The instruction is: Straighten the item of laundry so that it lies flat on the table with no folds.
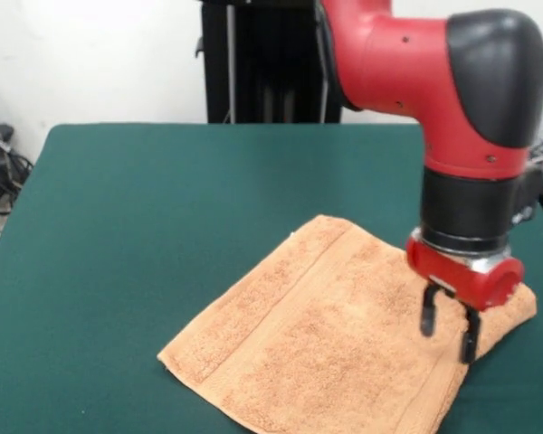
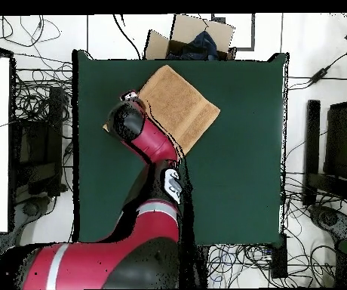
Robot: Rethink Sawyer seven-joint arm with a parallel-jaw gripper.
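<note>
The peach-orange towel [image 1: 344, 334] lies on the dark green table [image 1: 163, 226] at the near right in the front view, turned like a diamond. A woven band shows near its left edge. Its right corner looks thicker, as if doubled. My gripper [image 1: 449, 333] points down over the towel's right part with its two black fingers [image 1: 428, 318] apart and nothing between them; the tips are several centimetres above the cloth. In the overhead view the towel [image 2: 180, 106] lies near the table's [image 2: 237, 151] top edge, and the arm's head hides the gripper's fingers and part of the towel near its left corner.
The black pedestal [image 1: 271, 63] stands behind the table's far edge. In the overhead view a cardboard box [image 2: 195, 38] holding dark cloth sits just beyond the table's top edge, and cables lie on the floor around the table.
</note>
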